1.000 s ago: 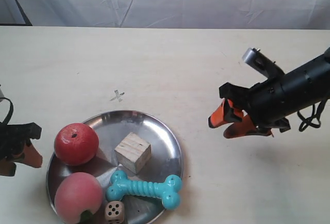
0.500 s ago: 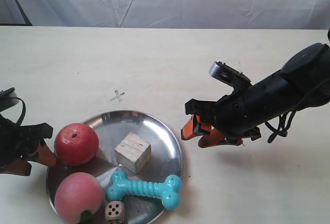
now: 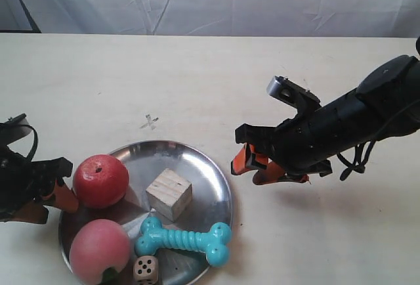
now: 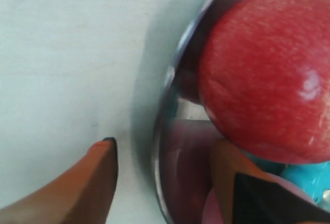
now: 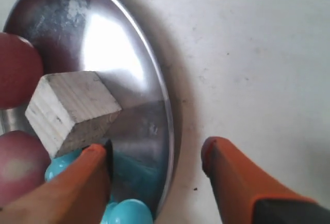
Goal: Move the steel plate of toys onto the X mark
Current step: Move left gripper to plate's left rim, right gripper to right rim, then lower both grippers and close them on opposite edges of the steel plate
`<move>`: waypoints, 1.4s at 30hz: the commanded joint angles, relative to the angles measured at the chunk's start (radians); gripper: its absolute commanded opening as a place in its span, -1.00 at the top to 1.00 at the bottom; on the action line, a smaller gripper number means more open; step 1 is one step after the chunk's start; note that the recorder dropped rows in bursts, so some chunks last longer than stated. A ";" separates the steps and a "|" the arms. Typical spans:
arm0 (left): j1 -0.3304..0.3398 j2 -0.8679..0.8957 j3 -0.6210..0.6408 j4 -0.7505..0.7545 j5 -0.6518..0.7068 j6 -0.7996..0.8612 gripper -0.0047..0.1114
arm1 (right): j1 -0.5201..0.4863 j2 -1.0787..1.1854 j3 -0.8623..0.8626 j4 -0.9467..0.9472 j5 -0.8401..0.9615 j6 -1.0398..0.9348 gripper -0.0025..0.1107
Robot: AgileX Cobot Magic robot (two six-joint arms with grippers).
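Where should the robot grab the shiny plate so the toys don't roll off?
Grab the steel plate by its raised rim, on two opposite sides, from outside. The left gripper and right gripper are open, the left one straddling the rim, the right one still just outside it. It is wide and loaded, so a one-sided lift would probably tilt it.

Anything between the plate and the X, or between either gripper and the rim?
Nothing visible. Only bare table lies between the steel plate and the X mark. The left gripper and the right gripper are open, the left astride the rim, the right still just outside it; the apple sits close beside the left one.
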 commanded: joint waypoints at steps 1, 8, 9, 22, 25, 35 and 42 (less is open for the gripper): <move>0.003 0.002 0.004 -0.013 -0.003 0.006 0.00 | 0.010 0.000 0.002 -0.003 0.038 -0.008 -0.01; -0.086 0.002 0.004 -0.004 -0.042 0.029 0.00 | 0.022 0.010 0.002 -0.023 -0.005 -0.008 0.02; -0.091 0.002 0.004 -0.004 -0.056 0.029 0.00 | 0.022 0.020 0.002 -0.023 -0.003 -0.008 0.02; -0.097 0.091 0.006 0.004 -0.073 0.025 0.00 | 0.022 0.158 0.002 -0.006 0.034 -0.006 0.02; -0.097 0.120 0.006 -0.018 -0.079 0.042 0.00 | 0.022 0.177 0.002 0.027 0.044 -0.012 0.02; -0.097 0.141 0.006 -0.042 -0.079 0.064 0.00 | 0.126 0.230 0.002 0.137 -0.004 -0.041 0.02; -0.097 0.141 0.006 -0.054 -0.085 0.064 0.00 | 0.191 0.243 0.002 0.239 -0.075 -0.041 0.02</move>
